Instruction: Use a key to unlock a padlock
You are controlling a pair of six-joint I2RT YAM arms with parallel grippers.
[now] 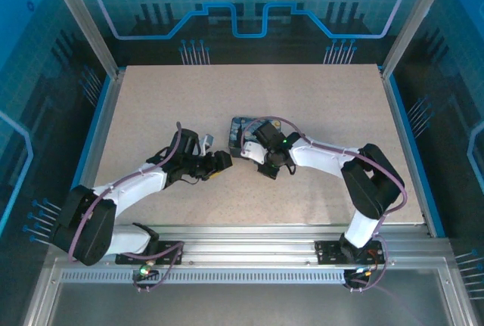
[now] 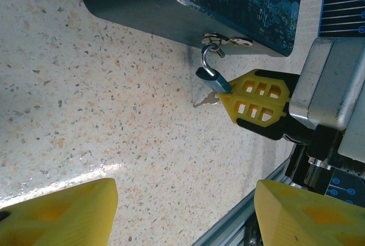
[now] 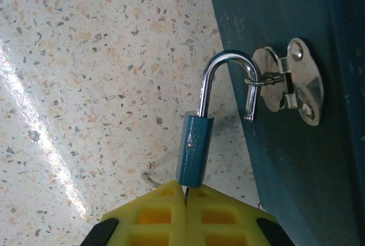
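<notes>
The padlock (image 3: 194, 149) has a small teal-blue body and a silver shackle, and it hangs from the hasp (image 3: 288, 83) of the tin box (image 3: 302, 160). One leg of the shackle stands free of the body. My right gripper (image 3: 185, 193) is shut on the key (image 3: 185, 189). Only a sliver of the key's blade shows, entering the padlock's underside. In the left wrist view the padlock (image 2: 214, 79) sits at the tips of the right gripper's yellow fingers (image 2: 256, 100). My left gripper (image 2: 183, 193) is open over bare table, short of the padlock.
A second small silver key (image 2: 205, 101) sticks out beside the right fingers, just above the table. The blue-and-yellow painted tin box (image 1: 240, 125) lies mid-table, partly under the right arm. The metal rail of the table's near edge (image 2: 239, 223) runs well away from the left gripper (image 1: 221, 161).
</notes>
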